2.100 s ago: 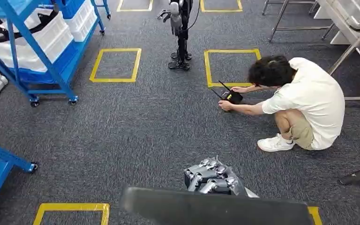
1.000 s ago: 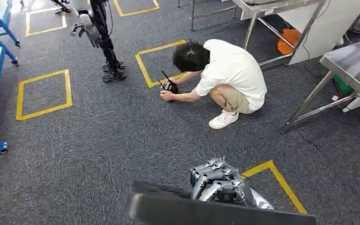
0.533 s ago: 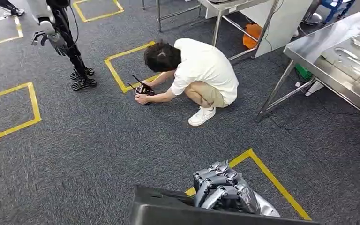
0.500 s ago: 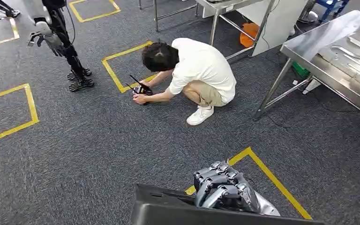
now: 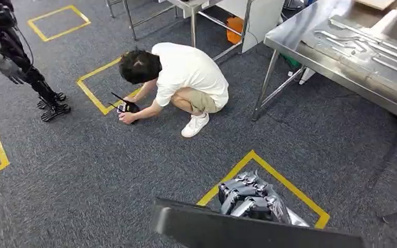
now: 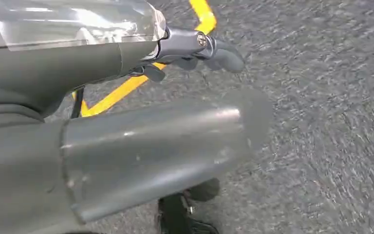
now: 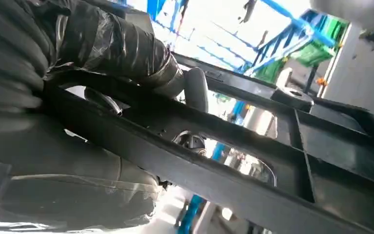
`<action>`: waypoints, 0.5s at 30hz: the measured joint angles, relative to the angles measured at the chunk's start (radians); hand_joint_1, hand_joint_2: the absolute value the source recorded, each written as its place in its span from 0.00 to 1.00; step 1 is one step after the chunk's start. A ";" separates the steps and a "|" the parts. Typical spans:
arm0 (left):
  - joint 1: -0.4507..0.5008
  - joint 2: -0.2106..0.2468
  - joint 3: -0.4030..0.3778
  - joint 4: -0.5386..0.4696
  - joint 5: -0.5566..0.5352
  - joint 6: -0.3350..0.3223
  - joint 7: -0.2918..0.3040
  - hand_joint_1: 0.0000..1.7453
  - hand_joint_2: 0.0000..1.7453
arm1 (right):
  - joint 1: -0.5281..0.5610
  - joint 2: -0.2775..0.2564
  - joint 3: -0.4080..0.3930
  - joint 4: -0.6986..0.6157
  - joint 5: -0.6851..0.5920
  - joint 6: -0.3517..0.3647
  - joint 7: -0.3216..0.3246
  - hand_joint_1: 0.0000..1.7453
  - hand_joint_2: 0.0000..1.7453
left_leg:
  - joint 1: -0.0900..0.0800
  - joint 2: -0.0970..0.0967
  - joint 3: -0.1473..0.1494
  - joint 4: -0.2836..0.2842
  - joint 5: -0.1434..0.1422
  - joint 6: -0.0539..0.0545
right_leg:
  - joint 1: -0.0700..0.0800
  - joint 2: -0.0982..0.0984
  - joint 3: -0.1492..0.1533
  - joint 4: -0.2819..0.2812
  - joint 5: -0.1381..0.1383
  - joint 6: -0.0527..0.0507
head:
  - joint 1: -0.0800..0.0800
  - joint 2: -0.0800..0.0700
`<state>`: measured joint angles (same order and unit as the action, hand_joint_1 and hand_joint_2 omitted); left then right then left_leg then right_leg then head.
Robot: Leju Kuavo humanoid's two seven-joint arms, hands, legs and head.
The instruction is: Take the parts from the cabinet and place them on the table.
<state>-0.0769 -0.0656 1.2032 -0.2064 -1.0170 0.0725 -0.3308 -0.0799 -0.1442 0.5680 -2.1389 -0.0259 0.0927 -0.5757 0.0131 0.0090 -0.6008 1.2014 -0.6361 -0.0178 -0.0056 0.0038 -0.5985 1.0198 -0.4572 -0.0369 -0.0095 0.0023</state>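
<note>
A long black frame part (image 5: 258, 232) crosses the bottom of the head view. My right hand (image 5: 248, 199) grips it from above, fingers curled over its edge. In the right wrist view the same hand (image 7: 102, 48) wraps around a bar of the black part (image 7: 214, 170). My left hand (image 6: 126, 146) hangs over the carpet with its thumb and dark fingers (image 6: 214, 48) apart, holding nothing. The steel table (image 5: 310, 57) stands at the upper right, with several flat metal parts (image 5: 351, 46) lying on it.
A person (image 5: 186, 77) crouches on the carpet ahead, holding a black remote (image 5: 126, 107). Another robot (image 5: 10, 57) stands at far left. Yellow tape squares (image 5: 261, 165) mark the floor. A second table's legs (image 5: 194, 23) and an orange object (image 5: 233, 28) are behind the person.
The whole view has swung to the right: the blue cabinet has left the picture and the steel table has come in. My right hand keeps its hold on the black part.
</note>
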 joint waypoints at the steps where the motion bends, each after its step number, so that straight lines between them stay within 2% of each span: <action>1: 0.002 0.002 0.001 0.000 0.002 0.000 0.001 0.00 0.00 | -0.004 0.000 0.000 0.001 -0.002 0.000 0.005 0.96 1.00 | 0.000 -0.003 -0.039 0.075 -0.027 -0.002 | 0.001 0.012 0.000 0.001 0.000 -0.001 | 0.000 0.000; 2: 0.003 0.002 0.003 0.000 0.003 0.000 0.002 0.00 0.00 | -0.008 0.000 0.000 0.002 -0.003 0.000 0.008 0.96 1.00 | 0.000 -0.003 -0.066 0.122 -0.030 -0.001 | 0.002 0.026 0.000 0.003 -0.001 -0.001 | 0.000 0.000; 3: 0.003 0.002 0.005 0.000 0.003 -0.001 0.002 0.00 0.00 | -0.009 0.000 0.000 0.004 -0.003 0.000 0.010 0.96 1.00 | 0.000 -0.003 -0.067 0.111 -0.006 0.000 | 0.002 0.039 0.000 0.005 -0.001 -0.001 | 0.000 0.000; 4: 0.002 0.002 0.006 0.000 0.005 -0.001 0.002 0.00 0.00 | -0.012 0.001 0.000 0.005 -0.004 0.000 0.012 0.96 1.00 | 0.000 -0.005 -0.046 0.054 0.038 0.002 | 0.002 0.052 0.001 0.006 -0.001 0.000 | 0.000 0.000; 5: 0.001 0.002 0.007 0.000 0.005 -0.002 0.002 0.00 0.00 | -0.015 0.003 0.000 0.005 -0.005 0.000 0.015 0.96 1.00 | 0.001 -0.012 -0.009 -0.036 0.092 0.004 | 0.002 0.066 0.003 0.008 -0.002 0.001 | 0.000 0.000; 6: 0.001 0.002 0.008 0.000 0.006 -0.002 0.002 0.00 0.00 | -0.019 0.006 0.000 0.005 -0.005 0.000 0.016 0.96 1.00 | 0.002 -0.036 0.031 -0.126 0.137 0.007 | 0.000 0.078 0.003 0.010 -0.003 0.003 | 0.000 0.000; 7: 0.002 0.003 0.008 0.000 0.006 -0.002 0.002 0.00 0.00 | -0.022 0.008 0.000 0.005 -0.005 -0.001 0.017 0.96 1.00 | 0.005 -0.081 0.051 -0.173 0.133 0.013 | 0.001 0.086 0.000 0.013 -0.004 0.007 | 0.000 0.000; 8: 0.002 0.003 0.008 0.000 0.008 -0.002 0.002 0.00 0.00 | -0.026 0.008 0.001 0.006 -0.006 -0.003 0.020 0.96 1.00 | 0.003 -0.080 0.051 -0.187 0.133 0.016 | 0.004 0.099 -0.005 0.019 -0.004 0.015 | 0.000 0.000; 10: -0.001 0.004 0.009 0.000 0.009 -0.001 0.003 0.00 0.00 | -0.026 0.009 0.001 0.006 -0.006 -0.011 0.025 0.96 1.00 | -0.003 -0.062 0.055 -0.185 0.135 0.024 | -0.002 0.116 -0.010 0.012 0.003 0.029 | 0.000 0.000; 11: -0.003 0.004 0.009 0.000 0.009 -0.001 0.003 0.00 0.00 | -0.026 0.009 0.002 0.007 -0.006 -0.014 0.026 0.96 1.00 | -0.002 -0.052 0.056 -0.188 0.140 0.030 | 0.000 0.126 -0.012 0.009 0.007 0.036 | 0.000 0.000; 12: -0.004 0.003 0.009 0.000 0.008 -0.001 0.003 0.00 0.00 | -0.026 0.009 0.002 0.007 -0.006 -0.015 0.026 0.96 1.00 | 0.007 -0.039 0.058 -0.199 0.148 0.041 | -0.001 0.115 -0.014 0.015 0.001 0.039 | 0.000 0.000; 13: -0.005 0.003 0.009 0.000 0.008 -0.001 0.002 0.00 0.00 | -0.029 0.009 0.001 0.007 -0.007 -0.017 0.026 0.96 1.00 | 0.005 -0.028 0.060 -0.202 0.150 0.046 | 0.004 0.059 -0.022 0.037 -0.019 0.041 | 0.001 0.000; 14: -0.003 0.003 0.009 0.000 0.008 0.000 0.002 0.00 0.00 | -0.033 0.009 0.001 0.007 -0.007 -0.017 0.026 0.96 1.00 | 0.003 -0.015 0.059 -0.202 0.150 0.053 | 0.003 0.022 -0.051 0.101 -0.062 0.044 | 0.000 0.000; 15: 0.000 0.003 0.010 0.000 0.009 0.001 0.002 0.00 0.00 | -0.033 0.009 0.002 0.007 -0.008 -0.018 0.025 0.96 1.00 | 0.001 -0.003 0.058 -0.202 0.149 0.054 | 0.000 0.009 -0.088 0.180 -0.102 0.047 | 0.000 0.000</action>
<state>-0.0767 -0.0626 1.2127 -0.2064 -1.0082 0.0736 -0.3288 -0.1124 -0.1354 0.5695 -2.1317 -0.0336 0.0751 -0.5505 0.0144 0.0059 -0.5423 0.9994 -0.4873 0.0359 -0.0052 0.0132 -0.6867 1.1996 -0.5592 0.0104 -0.0092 0.0027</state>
